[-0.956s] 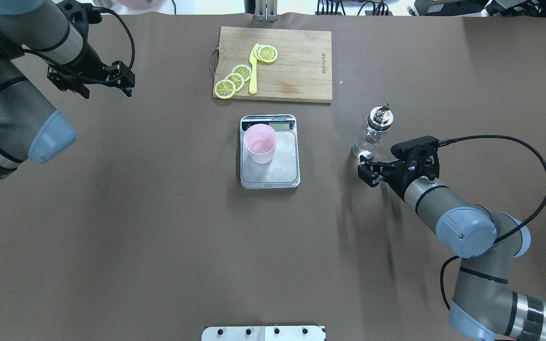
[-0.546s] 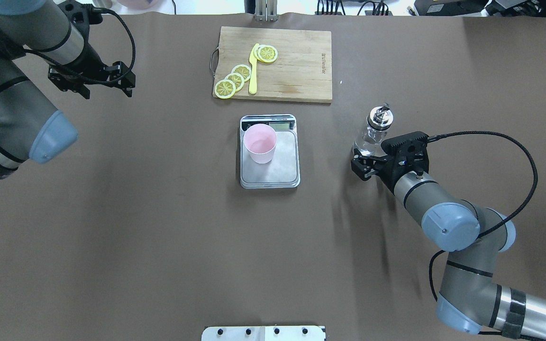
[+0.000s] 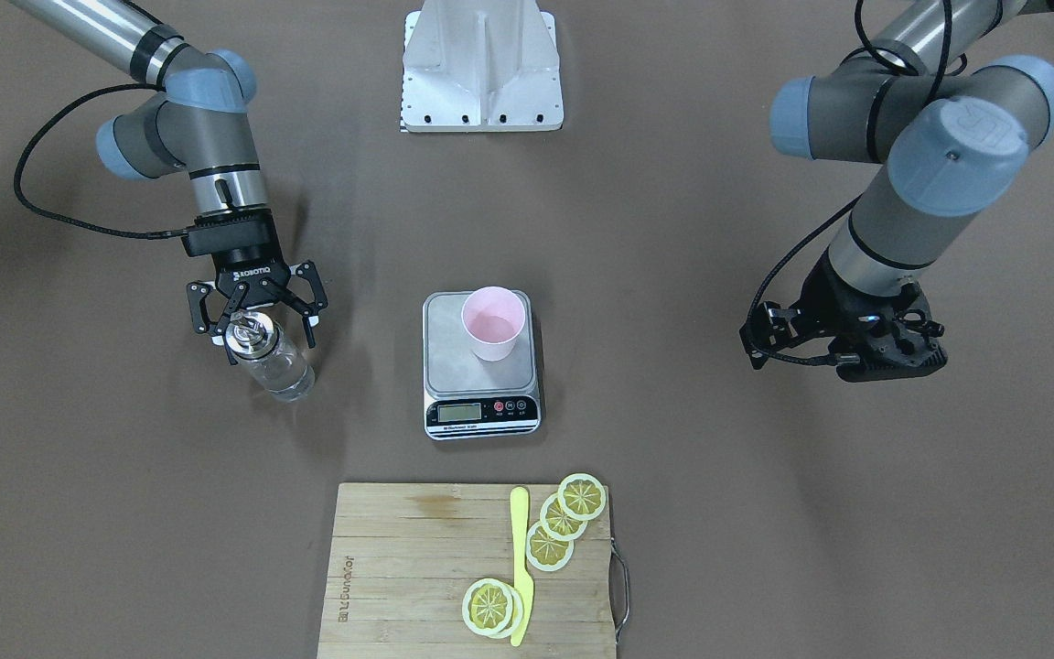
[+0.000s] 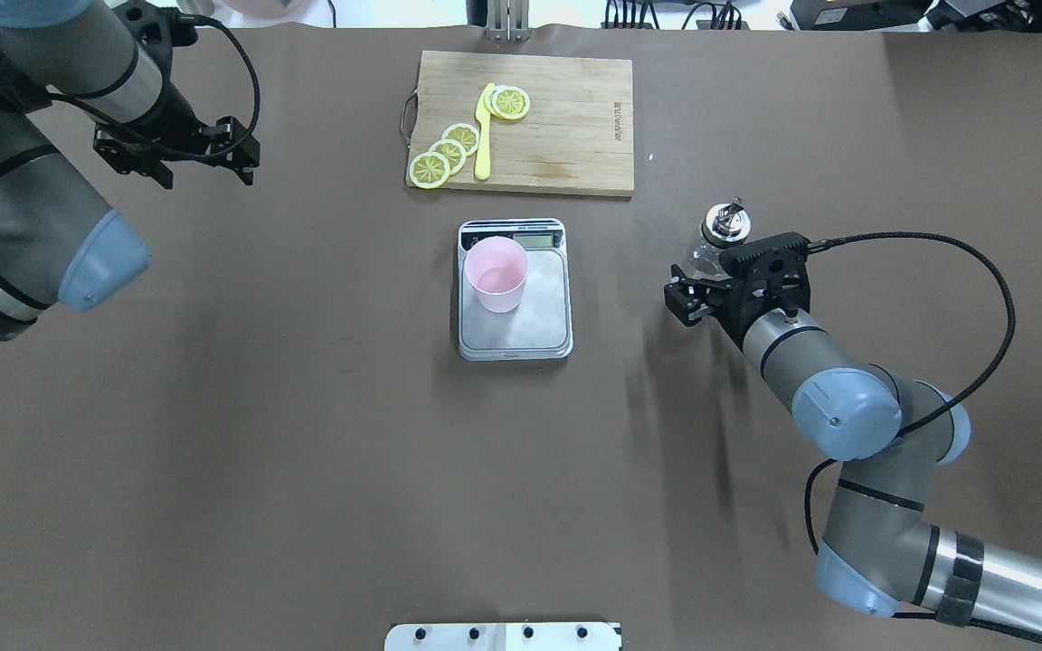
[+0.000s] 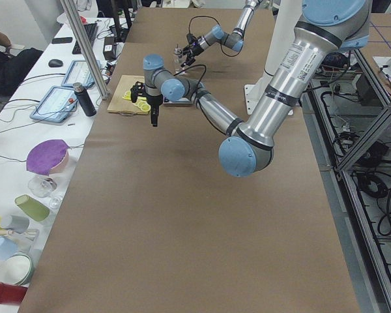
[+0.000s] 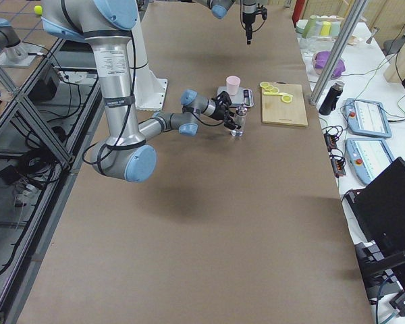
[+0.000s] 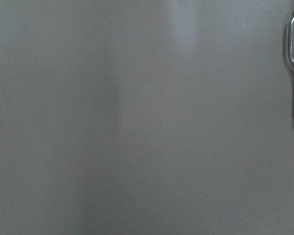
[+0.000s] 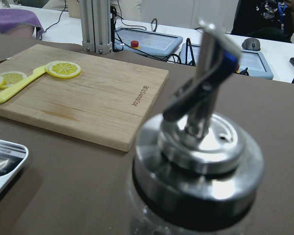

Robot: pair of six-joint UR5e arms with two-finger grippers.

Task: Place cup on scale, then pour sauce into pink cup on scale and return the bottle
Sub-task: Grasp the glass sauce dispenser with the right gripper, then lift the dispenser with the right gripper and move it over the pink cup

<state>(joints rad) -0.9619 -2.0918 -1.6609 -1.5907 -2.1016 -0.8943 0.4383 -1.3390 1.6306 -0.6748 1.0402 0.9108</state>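
Glass bottle (image 3: pixel 287 373) stands upright between the spread, unclamped jaws of my right gripper (image 3: pixel 257 322), placed so closing should take it for pouring into the cup (image 3: pixel 492 325).

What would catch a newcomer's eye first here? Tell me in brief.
The pale pink cup standing on the scale at the centre of the table draws the eye first. Next comes the right claw, open on either side of the upright clear glass bottle on the robot's right. Beyond the scale, a wooden cutting board carries lemon slices and a yellow knife.
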